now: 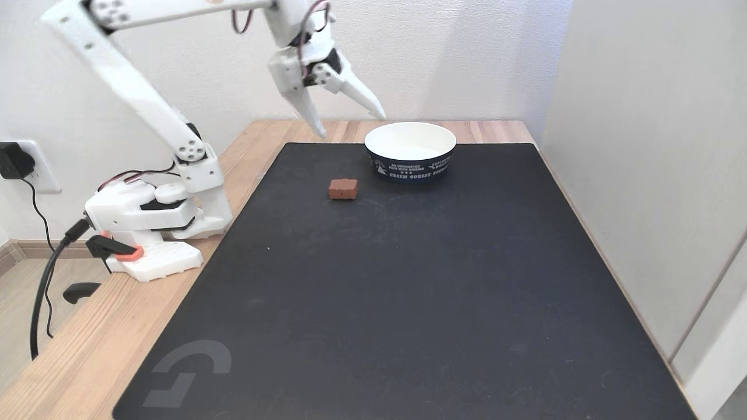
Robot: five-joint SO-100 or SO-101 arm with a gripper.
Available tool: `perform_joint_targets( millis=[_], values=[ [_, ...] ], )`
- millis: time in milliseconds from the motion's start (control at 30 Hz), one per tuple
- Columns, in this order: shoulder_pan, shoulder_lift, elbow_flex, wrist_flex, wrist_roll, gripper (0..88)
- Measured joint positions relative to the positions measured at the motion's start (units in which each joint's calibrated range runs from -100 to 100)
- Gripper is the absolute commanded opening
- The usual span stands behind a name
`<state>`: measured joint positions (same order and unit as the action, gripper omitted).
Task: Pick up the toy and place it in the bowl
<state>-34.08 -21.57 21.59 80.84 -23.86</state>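
Observation:
A small reddish-brown block, the toy [342,189], lies on the black mat in the far middle of the fixed view. Just right of it and a little farther back stands the bowl [410,151], white inside and dark navy outside with white print. My white gripper [351,125] hangs in the air above and behind the toy, left of the bowl's rim. Its two fingers are spread wide apart and hold nothing. One fingertip [320,132] points down near the mat's far edge; the other [379,113] reaches toward the bowl.
A large black mat [408,291] covers most of the wooden table [76,350]. The arm's base [152,221] is clamped at the table's left edge, with cables running off it. A wall stands close on the right [653,175] and behind.

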Motion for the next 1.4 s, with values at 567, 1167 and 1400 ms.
perform_joint_targets(
  millis=[567, 1167, 1400],
  values=[
    [-5.16, 25.98, -5.10, 3.63, -1.65, 40.2],
    [-5.08, 27.23, 4.44, -11.48, -1.65, 40.2],
    [-3.16, 26.81, 7.75, -14.27, -1.85, 40.2]
  ],
)
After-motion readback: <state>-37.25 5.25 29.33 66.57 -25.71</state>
